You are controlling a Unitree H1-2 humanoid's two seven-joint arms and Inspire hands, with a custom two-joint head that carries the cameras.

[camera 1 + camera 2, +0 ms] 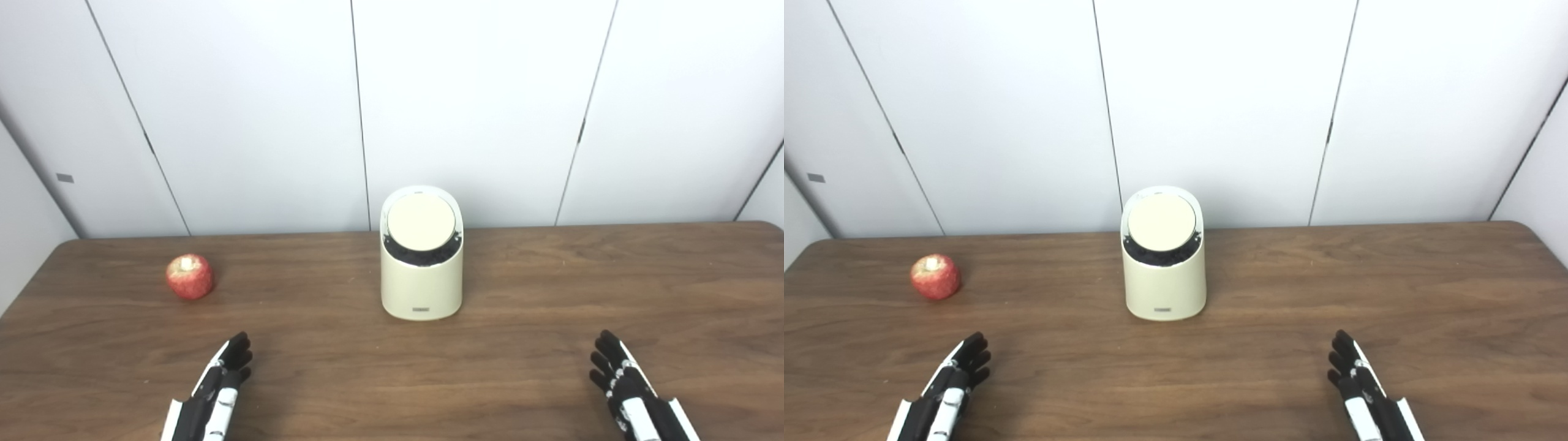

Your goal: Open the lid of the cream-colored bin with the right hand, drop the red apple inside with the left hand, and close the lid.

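Resting my right hand empty, fingers spread, I see the lid ahead-left; my left hand, also spread, is nearer the apple.

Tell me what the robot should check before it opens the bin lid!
1. Lid shut on the cream bin: ok.
2. Right hand empty, fingers apart: ok.
3. Left hand empty, ready for later: ok.
4. Red apple free on the table, left of the bin: ok.
5. Nothing between right hand and bin: ok.
6. How the lid swings open: cannot tell.
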